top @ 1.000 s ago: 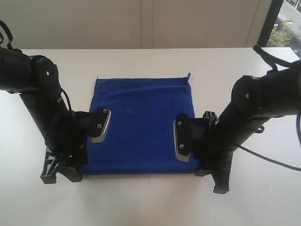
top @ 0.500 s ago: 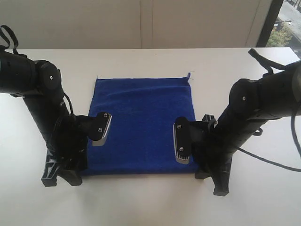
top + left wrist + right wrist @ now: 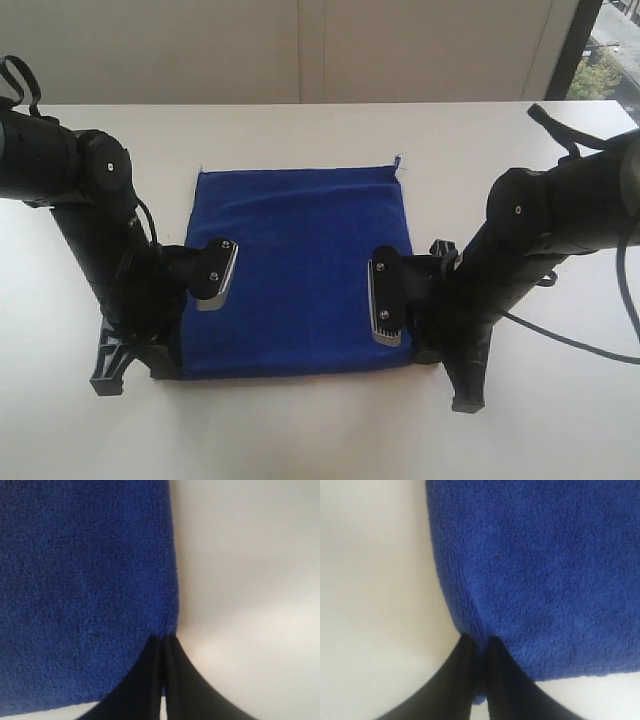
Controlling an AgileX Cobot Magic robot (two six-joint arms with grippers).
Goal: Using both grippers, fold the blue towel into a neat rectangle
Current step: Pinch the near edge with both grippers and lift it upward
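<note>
A soft, plush, roughly square deep blue towel [image 3: 300, 270] lies flat and open in the middle of the plain white table [image 3: 300, 430]. Its stitched hem runs along all four sides. A small pale tag [image 3: 399, 160] sticks out at its 1 o'clock corner in the exterior view.

Two black jointed arms come down to the near side of the cloth, one on each side. The left tool [image 3: 162, 645], a black two-finger jaw, sits at the towel's 7 o'clock corner. Its fingers [image 3: 145, 680] are pressed together with only a thin seam between them. Their tips meet on the hem at the side edge of the cloth, so it has the towel nipped there.

The right tool [image 3: 480, 647], the same black two-finger jaw, sits at the 5 o'clock corner. Its fingers [image 3: 507, 685] are drawn in close, and a sliver of blue pile shows in the narrow gap between them. It is closing on the towel's edge just short of the corner.

The cloth around both jaws is puckered slightly toward the fingertips. The rest of it rests on the table. Bare table surrounds the towel on every side.
</note>
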